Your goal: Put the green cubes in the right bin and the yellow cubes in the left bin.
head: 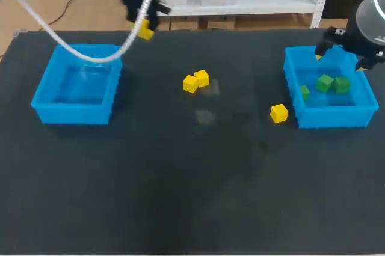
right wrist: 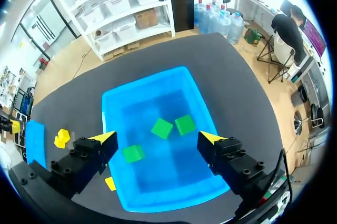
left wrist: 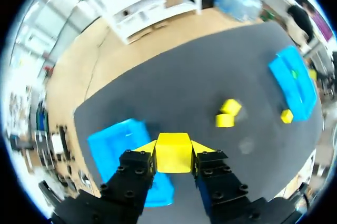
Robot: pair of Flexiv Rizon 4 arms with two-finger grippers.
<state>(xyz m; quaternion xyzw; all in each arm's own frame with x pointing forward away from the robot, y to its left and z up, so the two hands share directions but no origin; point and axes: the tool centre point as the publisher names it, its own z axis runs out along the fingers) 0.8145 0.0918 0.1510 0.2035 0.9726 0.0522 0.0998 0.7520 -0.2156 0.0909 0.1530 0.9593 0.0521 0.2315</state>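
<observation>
Left bin [head: 42, 103] noted at the table's 9 o'clock. Left gripper [left wrist: 172, 153] seen above the table at that bin's 1 o'clock, clamped on a yellow cube [head: 144, 32]. Yellow pair [head: 190, 83] found touching near table centre. Single yellow cube [head: 278, 113] logged just beside right bin [head: 331, 116], at its 8 o'clock. Three green cubes [head: 325, 82] recorded inside it. Right gripper [right wrist: 158, 140] held above that bin, fingers apart.

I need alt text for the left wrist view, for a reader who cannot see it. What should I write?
The left gripper is shut on a yellow cube, held above the dark table close to the blue left bin. Farther ahead, two yellow cubes lie touching, and a third yellow cube lies beside the blue right bin.
</observation>
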